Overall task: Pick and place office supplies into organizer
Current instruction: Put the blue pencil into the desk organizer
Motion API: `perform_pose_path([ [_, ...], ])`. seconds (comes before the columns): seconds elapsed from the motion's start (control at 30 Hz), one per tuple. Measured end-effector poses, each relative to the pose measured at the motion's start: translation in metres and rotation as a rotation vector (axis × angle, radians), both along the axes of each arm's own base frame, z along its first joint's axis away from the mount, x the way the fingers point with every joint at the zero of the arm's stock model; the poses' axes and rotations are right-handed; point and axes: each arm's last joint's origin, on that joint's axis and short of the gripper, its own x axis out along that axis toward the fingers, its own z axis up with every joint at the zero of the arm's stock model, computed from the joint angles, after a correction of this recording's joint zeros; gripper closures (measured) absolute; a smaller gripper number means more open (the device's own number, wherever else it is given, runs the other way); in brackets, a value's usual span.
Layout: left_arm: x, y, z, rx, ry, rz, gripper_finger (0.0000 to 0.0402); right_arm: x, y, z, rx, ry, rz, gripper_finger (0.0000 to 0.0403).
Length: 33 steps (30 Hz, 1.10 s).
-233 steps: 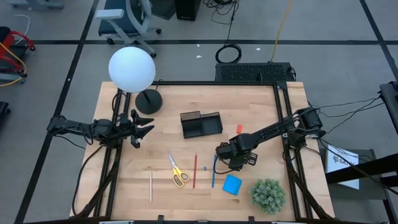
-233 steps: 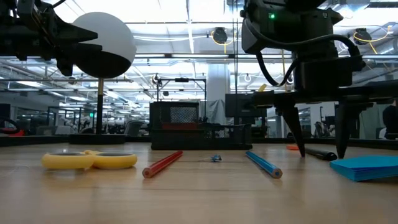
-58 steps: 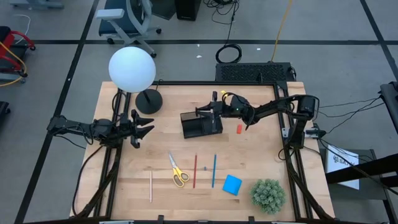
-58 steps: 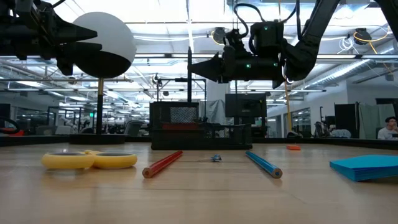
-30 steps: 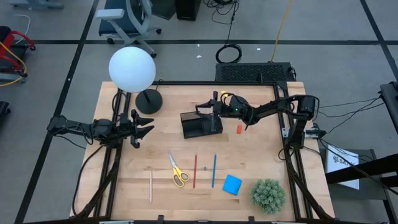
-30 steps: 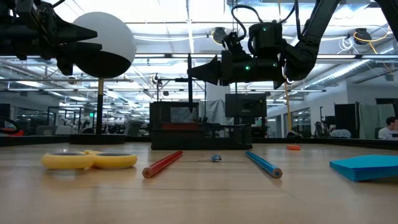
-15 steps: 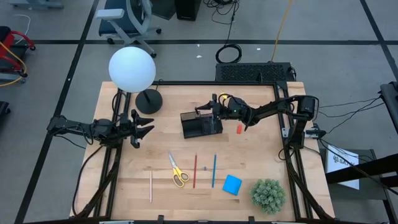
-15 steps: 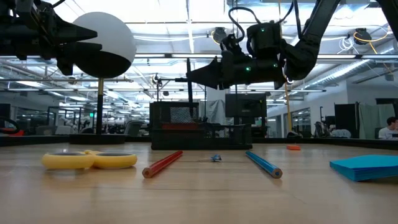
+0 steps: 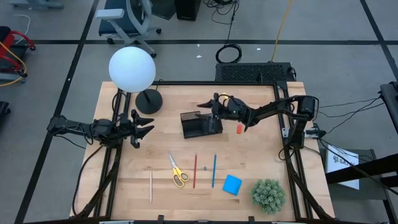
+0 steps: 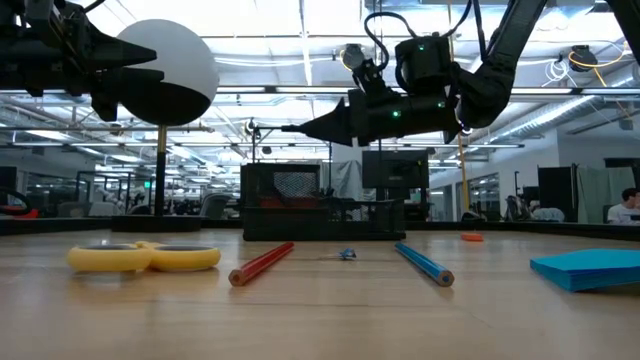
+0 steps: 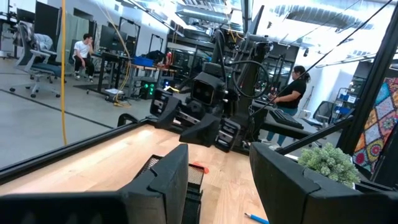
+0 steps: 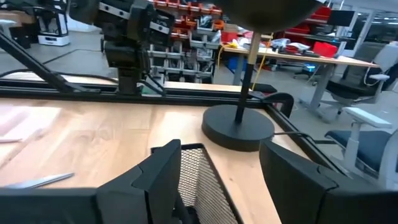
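Note:
The black mesh organizer stands mid-table, toward the far side. My right gripper hovers open over its right end and holds nothing; its wrist view looks down between the fingers onto the mesh. I see no black pen in any view. On the near part of the table lie the yellow-handled scissors, a red pencil, a blue pencil, a pale wooden pencil and the blue notepad. A red eraser lies right of the organizer. My left gripper waits open at the table's left.
The lamp's round black base and white globe stand at the far left, close to the organizer. The green spiky plant ball sits at the near right corner. A tiny bluish item lies between the red and blue pencils.
A thin black pen hung upright from my right gripper over the organizer one second and half a second ago. Now it is gone from under the fingers. The gripper has stayed over the organizer's right end. The left arm has kept still.

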Motion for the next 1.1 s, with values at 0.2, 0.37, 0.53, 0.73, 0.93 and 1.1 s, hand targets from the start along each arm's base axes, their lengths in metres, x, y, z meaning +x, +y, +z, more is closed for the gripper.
perform_pose_path([
  [0.2, 0.0, 0.0, 0.0, 0.0, 0.0, 0.0, 0.0231, 0.001, 0.003, 0.0, -0.001, 0.0, 0.011, 0.0191],
  [0.37, 0.0, 0.0, 0.0, 0.0, 0.0, 0.0, 0.0231, 0.002, 0.01, 0.002, -0.004, -0.006, 0.032, 0.0194],
  [0.53, 0.0, 0.0, 0.0, 0.001, 0.0, 0.0, 0.0231, 0.002, 0.021, 0.01, -0.004, 0.0, 0.064, 0.0193],
  [0.73, 0.0, 0.0, 0.0, 0.001, 0.0, 0.0, 0.0231, -0.005, 0.038, 0.031, -0.07, 0.056, 0.113, 0.0197],
  [0.93, 0.0, 0.0, 0.0, 0.002, 0.001, 0.0, 0.0231, -0.02, 0.052, 0.061, -0.101, 0.064, 0.151, 0.0199],
  [1.1, 0.0, 0.0, -0.001, 0.004, 0.007, 0.0, 0.0231, -0.034, 0.064, 0.077, -0.15, 0.108, 0.193, 0.0198],
])
